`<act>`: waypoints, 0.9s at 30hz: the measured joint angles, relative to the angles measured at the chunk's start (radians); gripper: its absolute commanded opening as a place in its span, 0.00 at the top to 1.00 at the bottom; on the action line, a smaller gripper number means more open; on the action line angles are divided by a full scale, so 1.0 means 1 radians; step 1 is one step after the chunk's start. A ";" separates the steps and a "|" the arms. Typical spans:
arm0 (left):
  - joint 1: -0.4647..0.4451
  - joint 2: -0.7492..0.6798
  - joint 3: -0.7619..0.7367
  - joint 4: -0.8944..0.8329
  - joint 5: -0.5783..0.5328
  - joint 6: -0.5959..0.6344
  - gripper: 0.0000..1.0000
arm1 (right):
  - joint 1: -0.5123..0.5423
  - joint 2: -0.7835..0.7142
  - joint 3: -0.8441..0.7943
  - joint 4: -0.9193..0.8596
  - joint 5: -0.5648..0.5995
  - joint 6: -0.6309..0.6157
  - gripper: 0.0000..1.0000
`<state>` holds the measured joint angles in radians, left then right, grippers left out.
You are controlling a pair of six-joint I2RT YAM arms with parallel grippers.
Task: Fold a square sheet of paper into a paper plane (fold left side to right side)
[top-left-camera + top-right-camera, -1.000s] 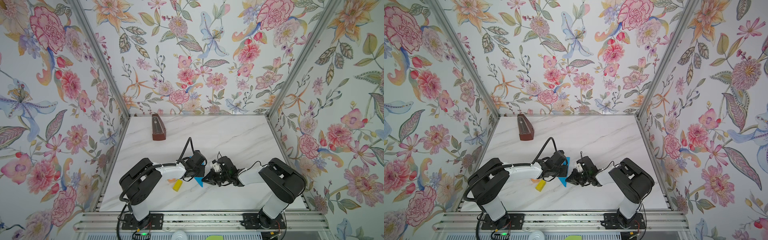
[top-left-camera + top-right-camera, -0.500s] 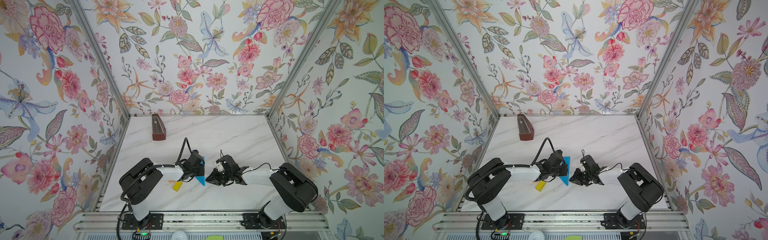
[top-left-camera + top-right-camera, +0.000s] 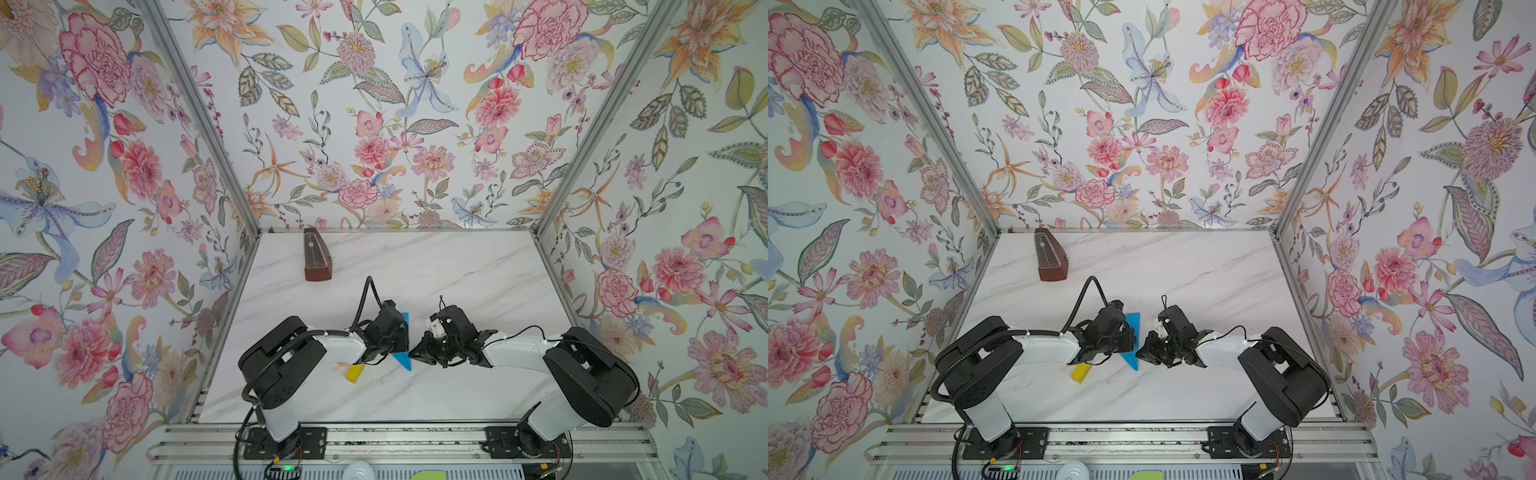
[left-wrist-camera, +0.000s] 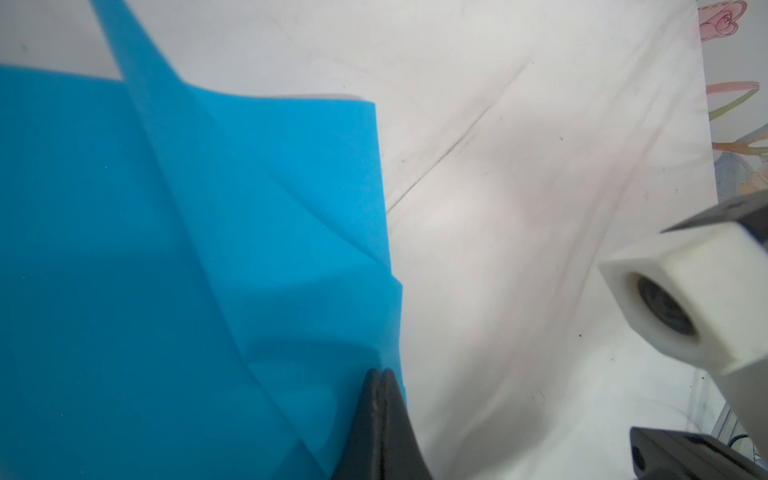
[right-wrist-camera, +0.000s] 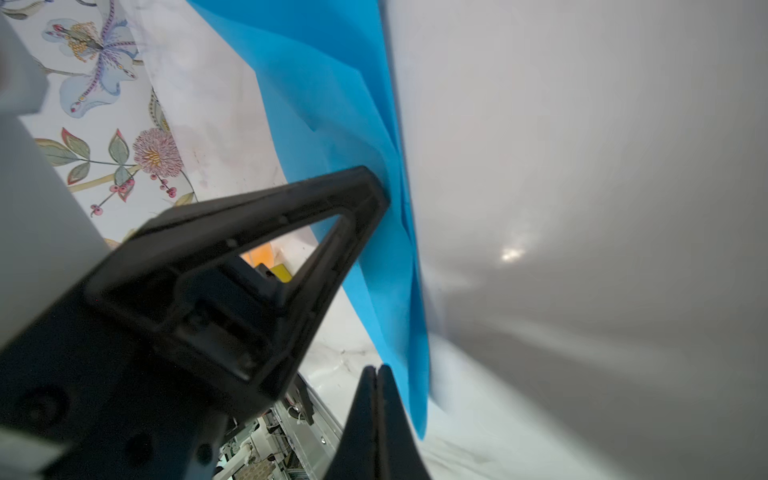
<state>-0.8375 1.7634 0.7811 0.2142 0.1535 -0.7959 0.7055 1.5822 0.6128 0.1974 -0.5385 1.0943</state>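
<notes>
Left wrist view: both arms with jaws closed

Left wrist view shows me the left gripper (image 4: 380, 373) with its 2 fingertips pressed together, nothing between them, tips set on the blue paper (image 4: 166, 249) close to its long edge. The paper is creased into a narrow pointed shape and lies on the marble table (image 3: 457, 270) between the 2 arms. My right gripper (image 5: 376, 371) is likewise closed on nothing, just beside the paper's edge. A yellow block (image 3: 354, 372) sits near the left arm; a brown metronome (image 3: 316, 259) stands well apart.
</notes>
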 measured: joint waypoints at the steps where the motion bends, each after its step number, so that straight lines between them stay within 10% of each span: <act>1: 0.000 0.000 0.000 0.000 0.000 0.000 1.00 | 0.000 0.012 0.007 0.012 -0.004 0.004 0.98; 27: 0.000 0.002 -0.004 0.007 0.000 -0.006 1.00 | 0.040 0.072 -0.083 0.168 0.001 0.021 1.00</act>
<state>-0.8375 1.7649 0.7773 0.2211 0.1532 -0.8024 0.7456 1.6543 0.5297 0.3653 -0.5377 1.1152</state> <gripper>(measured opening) 0.048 0.047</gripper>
